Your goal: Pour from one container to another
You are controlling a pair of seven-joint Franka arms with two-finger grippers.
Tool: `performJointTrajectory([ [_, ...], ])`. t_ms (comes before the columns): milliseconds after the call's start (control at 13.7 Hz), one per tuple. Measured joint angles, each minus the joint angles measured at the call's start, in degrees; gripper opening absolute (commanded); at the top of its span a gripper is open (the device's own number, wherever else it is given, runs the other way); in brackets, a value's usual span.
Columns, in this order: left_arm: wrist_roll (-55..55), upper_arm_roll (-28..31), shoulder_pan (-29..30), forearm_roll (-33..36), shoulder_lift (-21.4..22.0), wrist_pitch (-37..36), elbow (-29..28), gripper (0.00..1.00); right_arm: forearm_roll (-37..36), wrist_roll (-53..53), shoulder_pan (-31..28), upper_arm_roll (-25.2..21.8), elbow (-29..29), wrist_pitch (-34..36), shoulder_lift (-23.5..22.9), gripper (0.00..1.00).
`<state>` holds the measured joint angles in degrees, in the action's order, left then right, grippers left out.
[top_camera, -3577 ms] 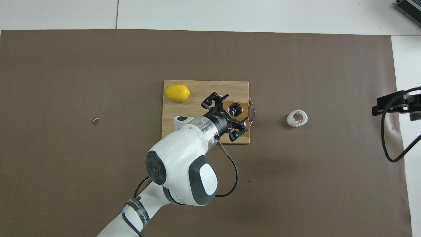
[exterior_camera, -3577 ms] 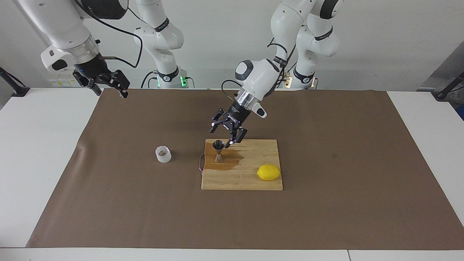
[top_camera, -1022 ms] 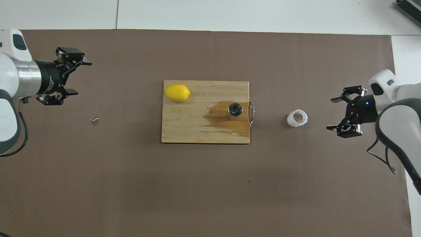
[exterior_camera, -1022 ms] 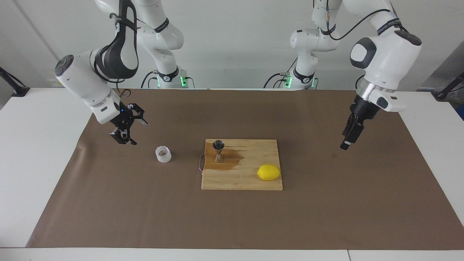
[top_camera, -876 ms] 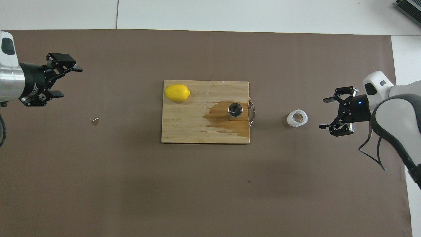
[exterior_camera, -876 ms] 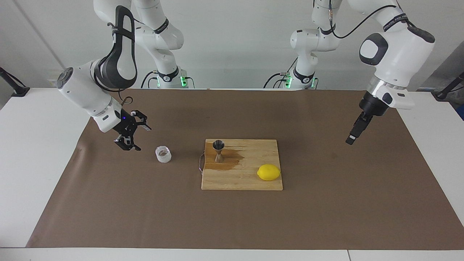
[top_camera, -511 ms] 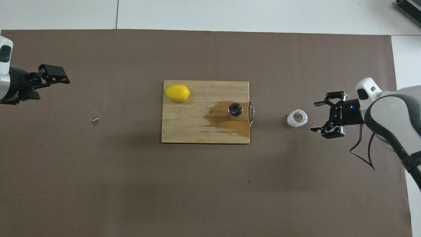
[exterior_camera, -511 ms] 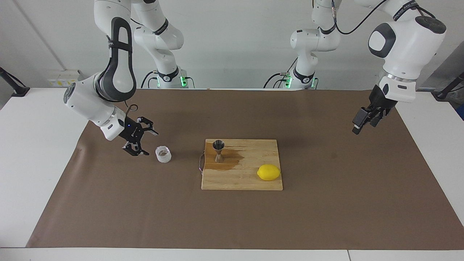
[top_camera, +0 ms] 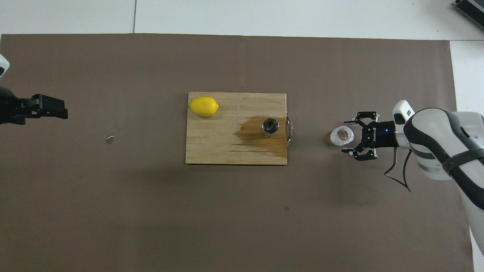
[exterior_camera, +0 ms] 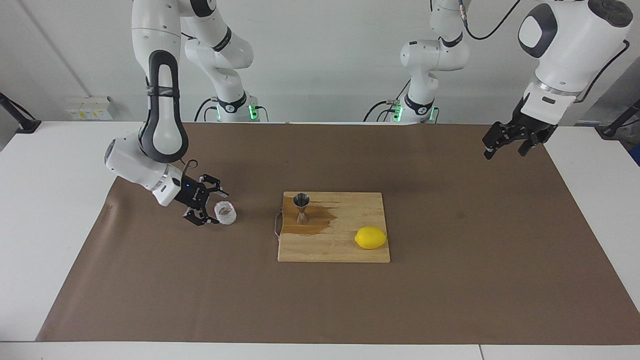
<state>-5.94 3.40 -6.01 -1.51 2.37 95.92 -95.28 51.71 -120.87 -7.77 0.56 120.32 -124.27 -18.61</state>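
Clear cup stands upright, mouth up; your right gripper has jaws spread beside it, not grasping. Your left gripper hangs open over the worktop's brown mat.

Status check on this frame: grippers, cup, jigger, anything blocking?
Right gripper open, low beside the clear cup, not gripping. Left gripper open, waiting high over the mat's edge. Jigger upright on the wet cutting board. Path between them unobstructed.

Facing cam: high, across table from robots, looks back at both arm bases, wide shot w/ whole brown mat. Overhead cam: high above robots' end, aimed forward & steeply down, approx same range. Both share mat, cutting board, lemon; views half a turn apart.
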Motion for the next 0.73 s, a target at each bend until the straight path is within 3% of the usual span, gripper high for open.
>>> performJointTrajectory([
  [219, 0.5, -1.2, 0.0, 0.0, 2.9, -4.6, 0.1, 1.0, 1.1, -1.8, 0.2, 0.2, -0.3, -1.1, -1.5, 1.0],
  [438, 0.5, -1.7, 0.0, 0.0, 3.3, -4.6, -0.3, 1.0, 1.1, -2.8, 0.3, 0.4, -0.3, -1.1, -1.5, 1.0],
  [511, 0.5, -1.7, 0.0, 0.0, 3.3, -4.6, -0.4, 1.0, 1.1, -3.1, 0.4, 0.4, -0.3, -1.1, -1.5, 0.9],
  [657, 0.5, -1.7, 0.0, 0.0, 3.3, -4.6, -0.5, 1.0, 1.1, -3.8, 1.1, 0.4, -0.3, -1.7, -1.5, 0.6],
  [730, 0.5, -1.6, 0.0, 0.0, 3.3, -4.6, -0.5, 1.0, 1.1, -3.9, 1.3, 0.4, -0.5, -2.5, -1.5, 0.51],
])
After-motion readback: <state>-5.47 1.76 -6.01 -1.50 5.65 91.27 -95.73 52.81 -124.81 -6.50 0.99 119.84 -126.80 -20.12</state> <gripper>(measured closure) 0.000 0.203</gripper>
